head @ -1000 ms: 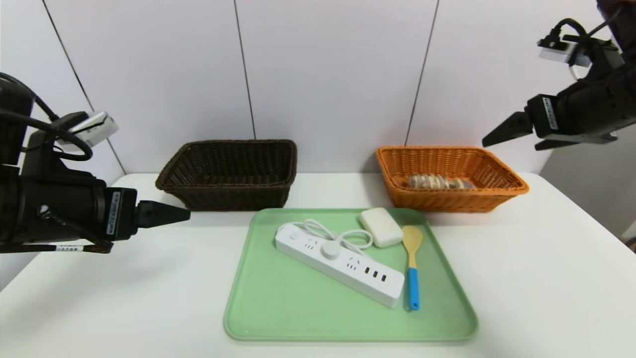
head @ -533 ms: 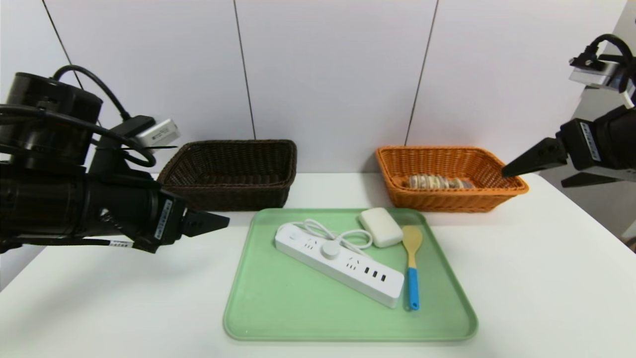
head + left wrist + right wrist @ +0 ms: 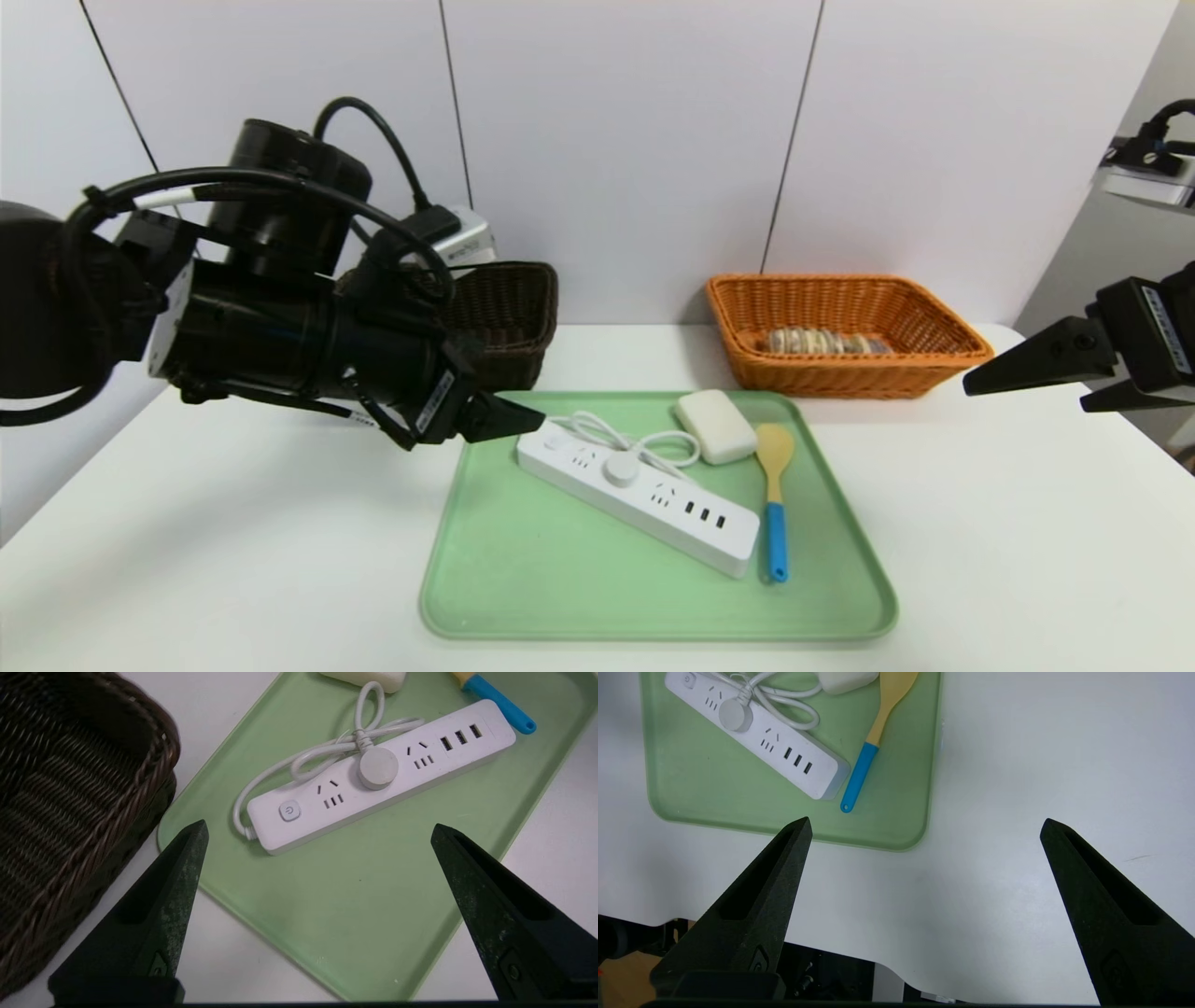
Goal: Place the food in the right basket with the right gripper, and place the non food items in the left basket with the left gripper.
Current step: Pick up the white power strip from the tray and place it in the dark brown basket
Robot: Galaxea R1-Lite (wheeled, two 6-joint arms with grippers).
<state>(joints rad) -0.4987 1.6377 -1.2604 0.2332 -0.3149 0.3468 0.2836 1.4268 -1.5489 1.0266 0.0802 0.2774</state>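
One white table (image 3: 1027, 523), bearing one green tray (image 3: 560, 579) at centre, two baskets behind it and two arms at the sides. Brown basket (image 3: 509, 317) at about 11 o'clock from the tray, largely hidden behind the left arm; orange basket (image 3: 850, 327) at about 1 o'clock, holding one layered, roll-like food item (image 3: 822, 342) along its floor. On the tray, three things: one white power strip (image 3: 644, 495), one wooden spoon (image 3: 774, 504) with a blue handle, one white soap-like block (image 3: 715, 426). Power strip lying flat, long axis slanting from 10 o'clock to 4 o'clock across the tray, switch end toward the brown basket, USB end toward the near right; cord looped and bundled along its far side, round plug seated mid-strip. Spoon just right of the strip, long axis nearly 12 to 6, bowl at 12, blue handle at 6. Block at the tray's far edge, at about 11 o'clock from the spoon bowl, close beside it. Left gripper (image 3: 509, 420) poised at the tray's far left corner, just short of the strip's switch end, fingers spread wide with nothing between them in the left wrist view (image 3: 317, 830). Compared with half a second ago, moved well rightward, from beside the brown basket to the tray's edge, now covering most of that basket. Right gripper (image 3: 1027, 373) out at 3 o'clock past the orange basket, also spread wide and empty (image 3: 924, 826); farther out than before, no longer overlapping the basket rim.
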